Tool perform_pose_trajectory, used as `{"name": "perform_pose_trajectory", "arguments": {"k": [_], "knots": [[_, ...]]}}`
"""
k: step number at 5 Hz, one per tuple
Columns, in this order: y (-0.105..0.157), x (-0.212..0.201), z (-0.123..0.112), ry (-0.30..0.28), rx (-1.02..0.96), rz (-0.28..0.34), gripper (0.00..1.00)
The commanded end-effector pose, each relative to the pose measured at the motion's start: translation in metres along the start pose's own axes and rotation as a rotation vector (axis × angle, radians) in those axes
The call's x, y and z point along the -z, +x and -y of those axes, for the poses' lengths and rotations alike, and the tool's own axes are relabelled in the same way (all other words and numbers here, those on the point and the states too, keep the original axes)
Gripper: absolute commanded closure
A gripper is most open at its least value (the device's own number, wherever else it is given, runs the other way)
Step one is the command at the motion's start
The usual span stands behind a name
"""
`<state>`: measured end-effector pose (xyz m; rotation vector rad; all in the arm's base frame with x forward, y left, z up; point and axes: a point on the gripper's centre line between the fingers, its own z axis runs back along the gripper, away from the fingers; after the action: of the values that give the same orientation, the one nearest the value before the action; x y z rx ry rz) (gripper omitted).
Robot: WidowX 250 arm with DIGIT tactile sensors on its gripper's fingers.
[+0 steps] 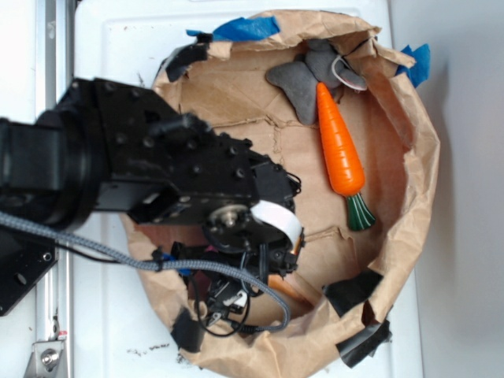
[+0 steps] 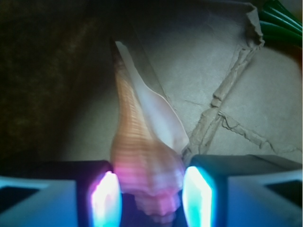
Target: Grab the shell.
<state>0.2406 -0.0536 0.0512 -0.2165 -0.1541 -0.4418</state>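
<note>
The shell is a glossy tan-orange conch. Its ridged head sits between my fingers and its thin tail points away from me across the brown paper. My gripper has both glowing pads pressed on the sides of the head, so it is shut on the shell. In the exterior view the gripper is low inside the paper nest at its near side. Only a strip of the shell shows past the arm.
An orange carrot with a green top lies to the right. A grey soft toy lies at the far end. The crumpled paper wall rings the area, held with black tape and blue tape.
</note>
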Motion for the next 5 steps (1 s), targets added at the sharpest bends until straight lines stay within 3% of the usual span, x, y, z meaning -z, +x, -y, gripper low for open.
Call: {"name": "perform_pose_trajectory", "arguments": {"k": [1, 2, 3, 5], "knots": [[0.014, -0.064, -0.019, 0.2, -0.243, 0.062, 1.0], [0.023, -0.114, -0.028, 0.246, -0.405, 0.103, 1.0], [0.023, -0.146, -0.035, 0.236, -0.534, 0.126, 1.0], [0.012, -0.16, -0.022, 0.174, -0.562, 0.22, 1.0]]}}
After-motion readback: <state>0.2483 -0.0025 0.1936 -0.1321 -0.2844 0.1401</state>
